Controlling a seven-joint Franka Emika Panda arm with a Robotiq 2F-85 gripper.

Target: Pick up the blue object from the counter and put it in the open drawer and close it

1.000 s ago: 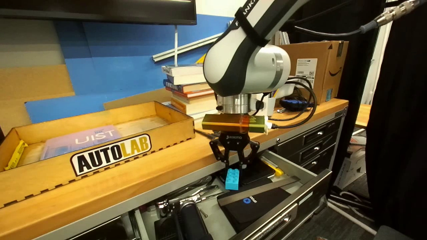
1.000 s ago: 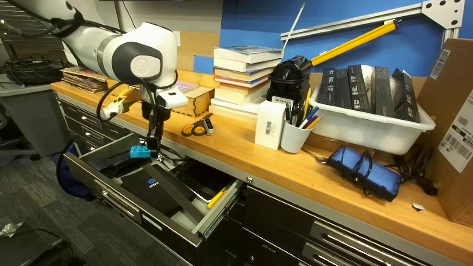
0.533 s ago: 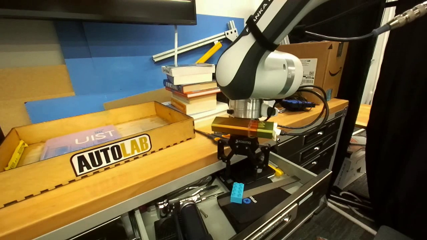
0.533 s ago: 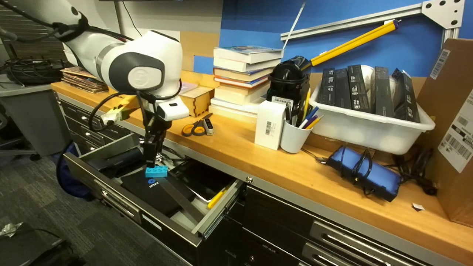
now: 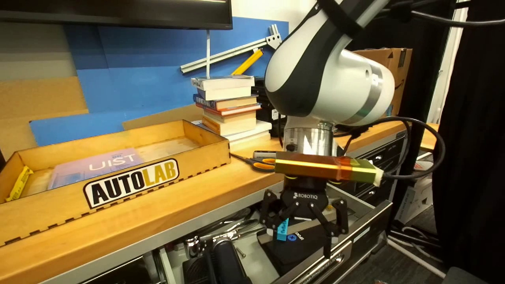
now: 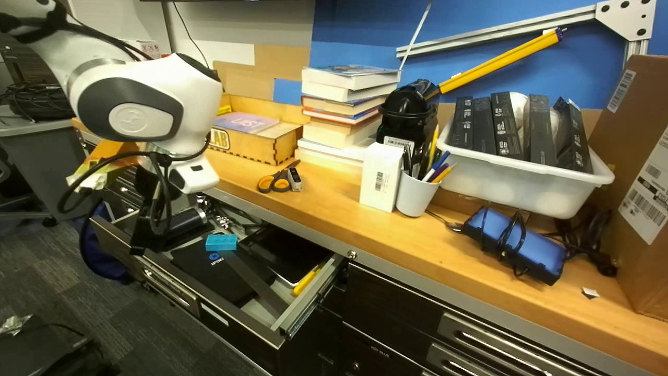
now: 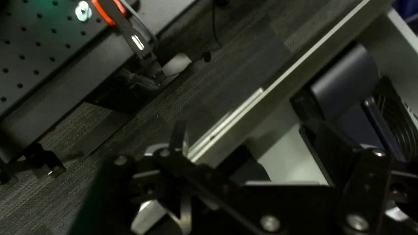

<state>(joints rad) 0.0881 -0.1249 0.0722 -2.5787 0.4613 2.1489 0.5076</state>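
Note:
The blue object (image 6: 221,242) is a small cyan studded block lying inside the open drawer (image 6: 245,337), on a flat black case. In an exterior view, a finger of my gripper (image 5: 300,241) partly covers the block (image 5: 282,232). My fingers stand wide apart with nothing between them, apart from the block and towards the drawer's front. From the wrist, the drawer's front edge (image 7: 294,70) runs diagonally past the open gripper (image 7: 246,138), with floor beyond it; the block is out of this view. The counter (image 5: 189,201) runs behind the drawer.
On the counter are the AUTOLAB tray (image 5: 205,146), stacked books (image 6: 344,115), scissors (image 6: 274,183), a white box (image 6: 381,177) and a white bin (image 6: 501,183). A dark cylinder (image 7: 346,78) and metal tools lie in the drawer. A perforated grey surface (image 7: 42,49) stands across the floor.
My gripper held the block above the drawer, then let it go; it lies on the black case. The jaws have opened wide and the arm has moved towards the drawer's front edge.

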